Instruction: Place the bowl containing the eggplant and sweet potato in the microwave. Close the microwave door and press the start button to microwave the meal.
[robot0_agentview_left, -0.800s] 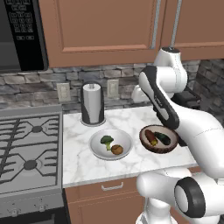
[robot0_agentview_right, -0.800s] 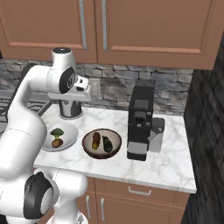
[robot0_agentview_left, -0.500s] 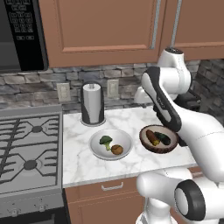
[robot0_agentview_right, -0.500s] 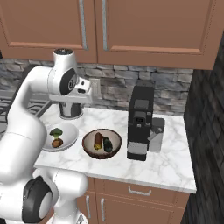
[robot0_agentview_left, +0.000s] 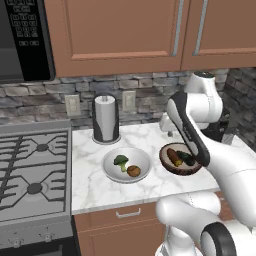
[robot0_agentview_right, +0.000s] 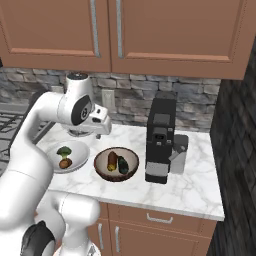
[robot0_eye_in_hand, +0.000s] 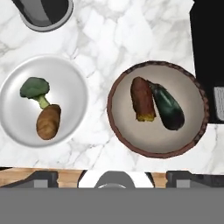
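Two bowls sat on the marble counter (robot0_agentview_left: 95, 185) near its front edge. The bowl (robot0_eye_in_hand: 158, 108), dark brown with a thick rim and a pale inside, lay toward the counter's right, beside a black coffee machine (robot0_agentview_right: 160, 140). It held one reddish sweet potato (robot0_eye_in_hand: 142, 99) with a yellow end and one dark eggplant (robot0_eye_in_hand: 167, 107), touching side by side. The white bowl (robot0_eye_in_hand: 41, 106) held one broccoli floret (robot0_eye_in_hand: 34, 89) and one brown item (robot0_eye_in_hand: 48, 122). The gripper (robot0_eye_in_hand: 115, 177) hung above, fingers spread wide, empty, tips cut off. The microwave (robot0_agentview_left: 22, 40) was cropped at upper left.
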